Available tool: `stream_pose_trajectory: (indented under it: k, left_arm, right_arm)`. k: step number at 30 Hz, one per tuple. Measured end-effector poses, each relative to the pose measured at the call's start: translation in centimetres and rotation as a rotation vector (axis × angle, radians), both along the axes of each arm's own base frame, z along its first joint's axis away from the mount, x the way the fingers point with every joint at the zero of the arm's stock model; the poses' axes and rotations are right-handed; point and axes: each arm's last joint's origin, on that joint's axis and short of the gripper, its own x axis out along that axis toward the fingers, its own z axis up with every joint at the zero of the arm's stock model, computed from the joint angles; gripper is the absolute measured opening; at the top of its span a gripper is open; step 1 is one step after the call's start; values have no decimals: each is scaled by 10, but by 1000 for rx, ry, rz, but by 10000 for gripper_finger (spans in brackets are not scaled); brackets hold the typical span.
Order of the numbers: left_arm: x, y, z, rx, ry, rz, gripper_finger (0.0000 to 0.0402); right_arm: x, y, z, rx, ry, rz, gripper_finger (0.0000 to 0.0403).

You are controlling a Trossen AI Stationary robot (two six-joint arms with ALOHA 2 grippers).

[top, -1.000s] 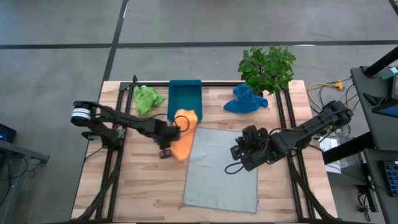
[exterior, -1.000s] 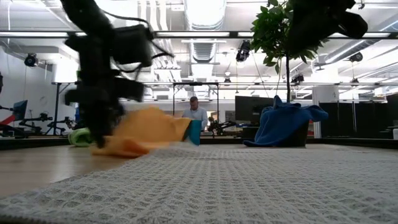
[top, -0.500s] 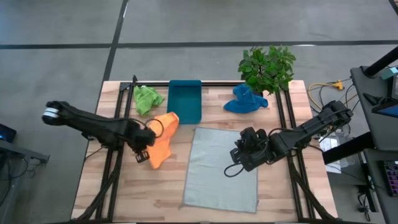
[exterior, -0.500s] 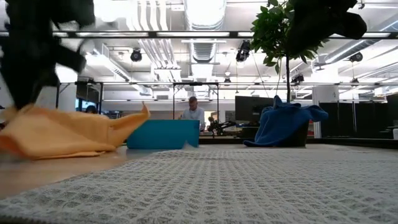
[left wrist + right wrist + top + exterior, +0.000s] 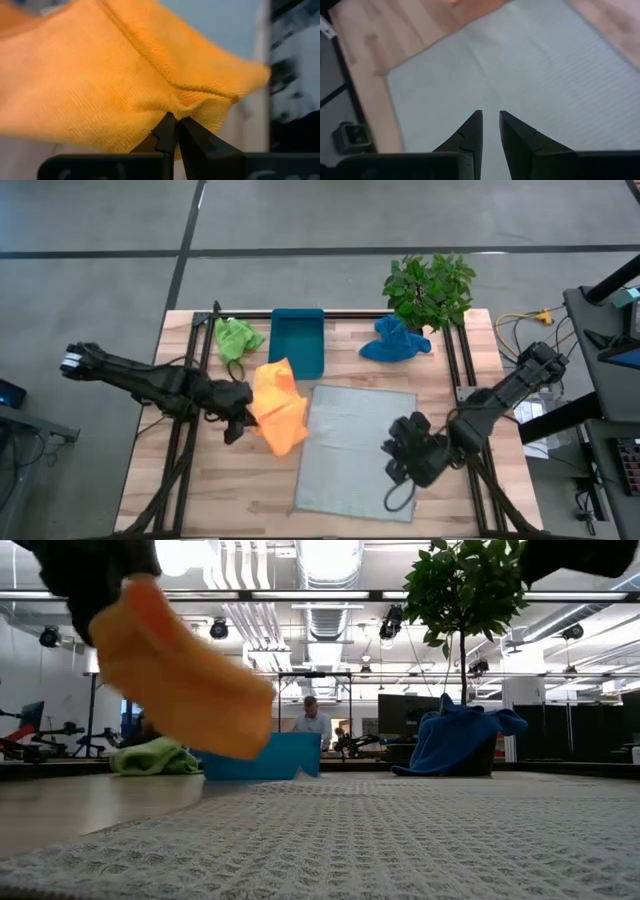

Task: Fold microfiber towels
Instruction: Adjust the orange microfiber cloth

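1. Step in hand, as I judge it: getting the orange towel [image 5: 277, 405] out into the open so it can be spread flat; no fold has begun on it.
2. The left gripper [image 5: 238, 420] has its fingers pinched together on an edge of the orange towel; the left wrist view shows the cloth [image 5: 135, 80] bunched right at the fingertips and draped over them.
3. The orange towel hangs lifted and crumpled, clear of the table [image 5: 190, 480] in the low view [image 5: 180, 680], just in front of the teal tray [image 5: 298, 340] and beside the left edge of the grey towel [image 5: 355, 450].
4. The grey towel lies spread flat in the middle of the table, unfolded.
5. The right gripper [image 5: 408, 462] hovers over the near right part of the grey towel, its fingers [image 5: 470, 137] a narrow gap apart and holding nothing.
6. The lime green towel [image 5: 236, 337] sits bunched left of the tray, and the blue towel [image 5: 393, 340] is heaped at the foot of the potted plant [image 5: 430, 288]; both are untouched.
7. The next move calls for bare wood to lay the orange towel on, left of the grey one, and probably a second grip on another corner to pull it flat.
8. Care is needed that the dangling cloth does not drag across the grey towel's edge and ruck it.
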Motion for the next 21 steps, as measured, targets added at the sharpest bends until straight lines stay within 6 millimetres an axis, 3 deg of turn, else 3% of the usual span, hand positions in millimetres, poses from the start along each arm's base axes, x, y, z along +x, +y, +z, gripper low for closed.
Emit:
stream_pose_trajectory:
  k: [5, 13, 16, 21]
  left_arm:
    - [-6, -6, -25, 22, 323, -46, 2]
    - [-13, -19, -50, 48, 640, -150, 6]
    - [-17, -19, -61, 20, 737, -182, 34]
    - [-28, -16, -71, 40, 873, -202, 123]
  right_arm:
    - [-10, 12, 0, 53, -12, -16, 61]
    - [-9, 19, -9, 68, 2, -45, 59]
    - [-6, 22, -15, 60, 11, -51, 60]
    - [-1, 27, -23, 53, 21, -51, 61]
